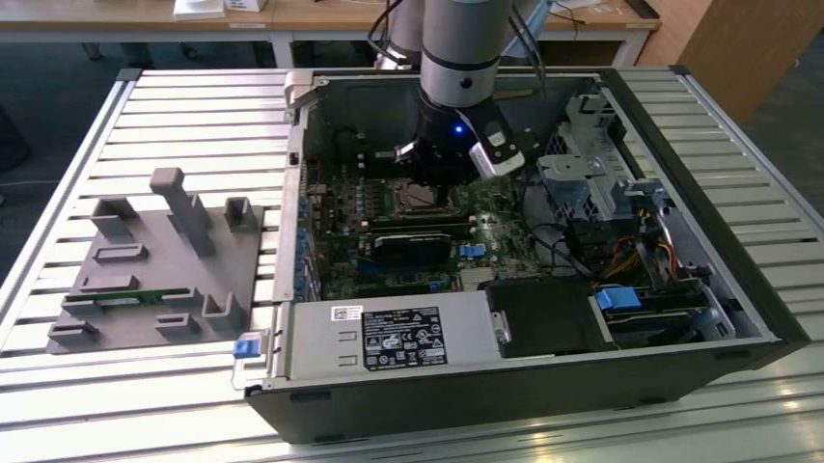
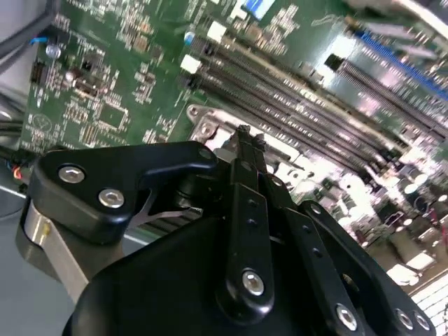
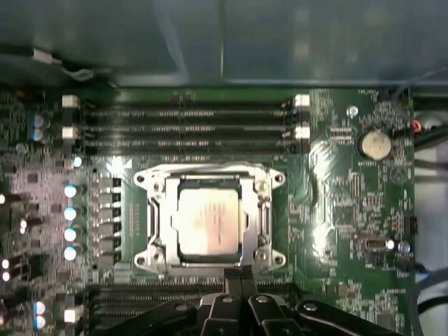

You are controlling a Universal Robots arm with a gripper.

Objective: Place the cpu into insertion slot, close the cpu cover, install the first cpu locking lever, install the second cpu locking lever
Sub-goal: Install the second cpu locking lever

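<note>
The cpu (image 3: 210, 220) lies flat in the insertion slot (image 3: 210, 184) on the green motherboard, its silvery-tan face up. The cpu cover (image 3: 159, 217), a silvery frame, lies down around it. Thin metal levers run along both sides of the socket; I cannot tell whether they are latched. My gripper (image 3: 239, 274) hovers just off the socket's edge, on the side of the nearer long black slots. Its black fingers are shut together with nothing between them. The second wrist view shows the closed fingertips (image 2: 245, 136) over the socket's bracket. In the exterior view, the gripper (image 1: 431, 178) reaches down into the open computer case above the socket (image 1: 419, 198).
Long black memory slots (image 3: 185, 119) flank the socket on two sides. A coin battery (image 3: 374, 143) sits nearby. Inside the case are a black card (image 1: 412, 241), a power supply (image 1: 386, 338), a drive cage (image 1: 580, 174) and cables. A grey fixture (image 1: 154, 260) stands at the exterior view's left.
</note>
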